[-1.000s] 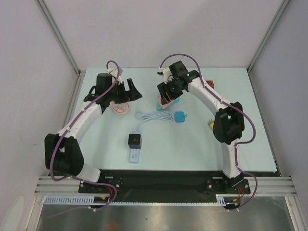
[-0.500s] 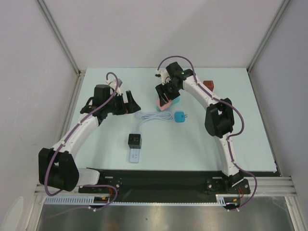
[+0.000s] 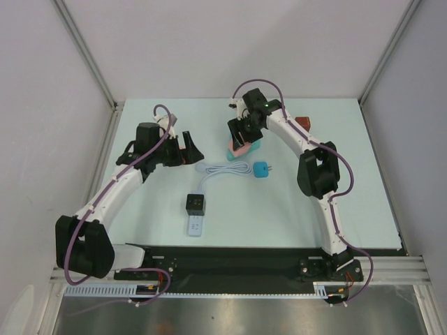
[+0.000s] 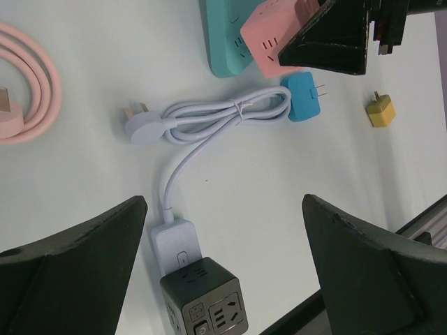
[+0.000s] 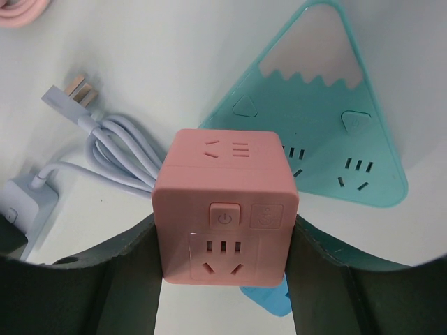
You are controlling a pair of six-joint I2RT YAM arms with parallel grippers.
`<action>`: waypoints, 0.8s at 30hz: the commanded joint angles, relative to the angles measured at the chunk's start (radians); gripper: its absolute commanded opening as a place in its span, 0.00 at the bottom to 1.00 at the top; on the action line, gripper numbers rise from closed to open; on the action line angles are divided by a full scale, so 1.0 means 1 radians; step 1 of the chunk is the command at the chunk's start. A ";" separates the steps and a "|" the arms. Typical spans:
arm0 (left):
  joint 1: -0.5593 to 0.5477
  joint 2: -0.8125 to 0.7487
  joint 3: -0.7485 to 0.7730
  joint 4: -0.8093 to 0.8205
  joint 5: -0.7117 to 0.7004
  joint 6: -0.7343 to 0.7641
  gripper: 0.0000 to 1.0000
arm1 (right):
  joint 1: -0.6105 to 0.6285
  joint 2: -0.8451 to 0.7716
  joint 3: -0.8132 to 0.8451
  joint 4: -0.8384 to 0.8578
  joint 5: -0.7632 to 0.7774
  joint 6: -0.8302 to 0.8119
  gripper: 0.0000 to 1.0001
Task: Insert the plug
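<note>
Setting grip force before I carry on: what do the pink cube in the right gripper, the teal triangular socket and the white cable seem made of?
Pink cube: looks like hard moulded plastic, matte; crisp edges, no glare. Teal triangular socket: likely the same rigid plastic, faint satin sheen. White cable: probably a flexible rubbery sheath, smooth; it lies in soft loops.

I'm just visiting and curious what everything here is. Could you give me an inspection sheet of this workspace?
Surface: pale green table.
Job's things: pink cube socket, teal mountain-shaped socket, blue plug, yellow plug, white power strip carrying black cube socket.
Clutter: red-brown object far right.
Grippers: left gripper open, empty; right gripper shut on pink cube socket.
Cables: white cable bundled; pink cable coiled.
Surroundings: grey walls.
</note>
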 commanded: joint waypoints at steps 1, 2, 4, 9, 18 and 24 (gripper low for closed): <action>0.004 -0.041 0.005 0.027 -0.005 -0.003 1.00 | -0.002 -0.016 0.038 0.048 0.009 0.027 0.00; 0.004 -0.041 0.007 0.026 -0.005 -0.003 1.00 | -0.002 -0.011 0.037 0.047 0.006 0.028 0.00; 0.004 -0.043 0.005 0.026 -0.005 -0.003 1.00 | 0.000 -0.008 0.033 0.051 0.012 0.032 0.00; 0.004 -0.050 0.004 0.029 -0.011 -0.005 1.00 | 0.003 -0.008 0.012 0.070 0.025 0.044 0.00; 0.006 -0.053 0.002 0.026 -0.015 -0.003 1.00 | 0.013 -0.005 0.003 0.067 0.038 0.050 0.00; 0.009 -0.058 0.002 0.027 -0.016 -0.006 1.00 | 0.018 -0.019 -0.014 0.061 0.048 0.047 0.00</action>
